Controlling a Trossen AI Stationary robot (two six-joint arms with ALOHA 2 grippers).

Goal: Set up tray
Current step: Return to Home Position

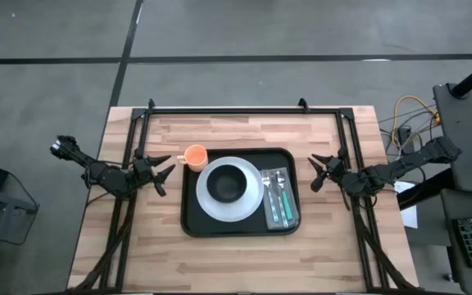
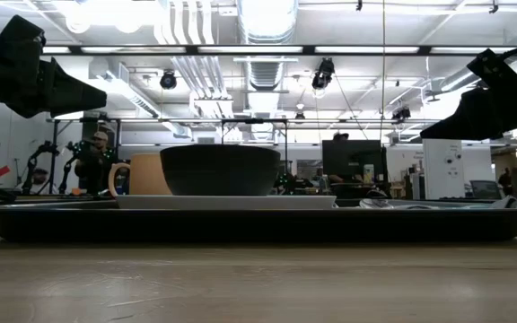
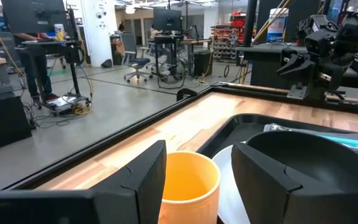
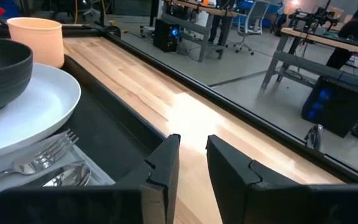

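Note:
The black tray (image 1: pixel 193 220) lies in the middle of the wooden table. On it a white plate (image 1: pixel 248 209) carries a dark bowl (image 1: pixel 228 182). To the plate's right, a fork and spoon with teal handles (image 1: pixel 279 201) lie on a grey cloth. An orange cup (image 1: pixel 195 156) stands at the tray's far left corner; whether it is inside the rim I cannot tell. My left gripper (image 1: pixel 164 172) (image 3: pixel 199 152) hangs open above the table left of the tray, pointing at the cup. My right gripper (image 1: pixel 318 174) (image 4: pixel 192 146) hangs open right of the tray.
A dark metal frame (image 1: pixel 244 109) runs along the table's far edge and down both sides under the arms. Bare wood (image 1: pixel 236 262) lies between the tray and the near edge. In the low view both grippers (image 2: pixel 88 90) (image 2: pixel 433 130) are well above the tray's rim.

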